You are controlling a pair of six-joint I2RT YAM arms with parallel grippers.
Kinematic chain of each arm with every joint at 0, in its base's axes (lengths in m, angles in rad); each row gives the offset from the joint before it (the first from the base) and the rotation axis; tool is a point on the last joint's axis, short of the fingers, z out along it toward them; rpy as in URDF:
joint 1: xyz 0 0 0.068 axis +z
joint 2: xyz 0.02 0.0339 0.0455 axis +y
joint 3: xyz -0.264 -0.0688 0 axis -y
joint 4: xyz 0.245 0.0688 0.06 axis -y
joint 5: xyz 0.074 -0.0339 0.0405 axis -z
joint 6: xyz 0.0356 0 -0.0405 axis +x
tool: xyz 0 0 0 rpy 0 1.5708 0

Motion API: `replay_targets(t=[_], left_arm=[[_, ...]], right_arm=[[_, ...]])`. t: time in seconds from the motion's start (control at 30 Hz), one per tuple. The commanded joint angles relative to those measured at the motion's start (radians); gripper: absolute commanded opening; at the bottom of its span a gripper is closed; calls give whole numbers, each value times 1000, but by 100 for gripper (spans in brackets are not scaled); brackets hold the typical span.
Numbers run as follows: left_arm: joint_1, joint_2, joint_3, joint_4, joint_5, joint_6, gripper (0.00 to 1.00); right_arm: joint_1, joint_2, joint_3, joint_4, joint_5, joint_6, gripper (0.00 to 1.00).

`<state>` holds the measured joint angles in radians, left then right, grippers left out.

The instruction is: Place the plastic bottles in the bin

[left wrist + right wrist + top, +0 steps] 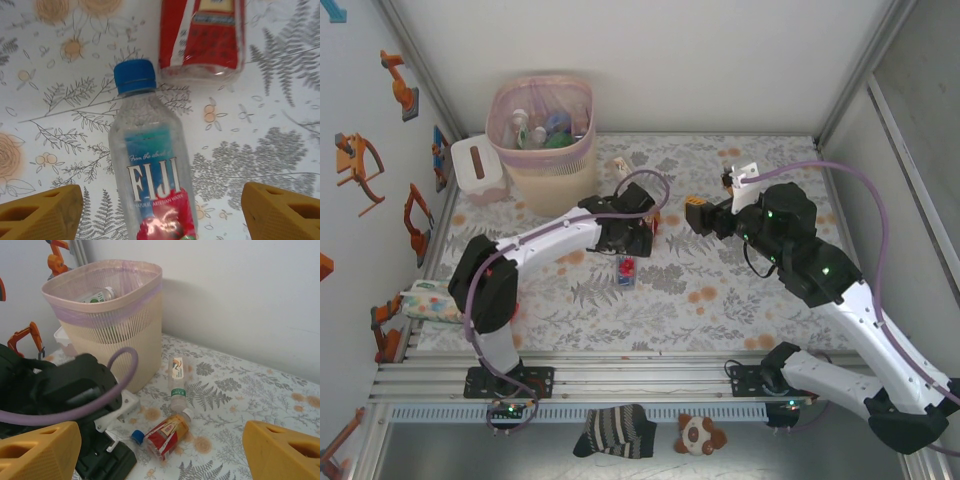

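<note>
The bin [556, 180] sits at 10 o'clock from my left pincer [161, 196], with a few bottles [535, 130] in it. That pincer is wide open above the Fiji bottle [152, 165], which lies flat on the surface, cap to 12, touching me on neither side. My worry: it's square-sided and slick, so an off-centre squeeze could squirt it out or knock it into the red bottle [202, 37] at 1 o'clock. My right pincer [161, 440] is open too, holding nothing. The left cam gives me those gaps, the top cam the route to the bin. The right cam adds a clear bottle [177, 382] by the bin's foot.

The Fiji bottle [150, 165] is blue-capped, the beige bin [125, 335] pink-lined.
</note>
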<state>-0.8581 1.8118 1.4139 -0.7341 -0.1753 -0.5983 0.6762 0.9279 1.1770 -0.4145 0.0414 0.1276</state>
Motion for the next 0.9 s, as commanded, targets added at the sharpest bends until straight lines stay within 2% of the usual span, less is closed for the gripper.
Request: replay_targets(t=[0.0,0.4,0.67,0.87], left_arm=[[-16,40,-16,4,8,-42,83],[-24,109,-46,23,7,-68,72],[-25,122,-50,26,-6,-59,70],[-26,124,-52,28,-13,-54,61]], right_arm=[[-4,-17,-13,-1,-7,18,83],[-4,-26,-23,-3,-17,22,83],[-5,-45,-34,6,-18,28,83],[-4,-58,-31,0,-25,24,83]])
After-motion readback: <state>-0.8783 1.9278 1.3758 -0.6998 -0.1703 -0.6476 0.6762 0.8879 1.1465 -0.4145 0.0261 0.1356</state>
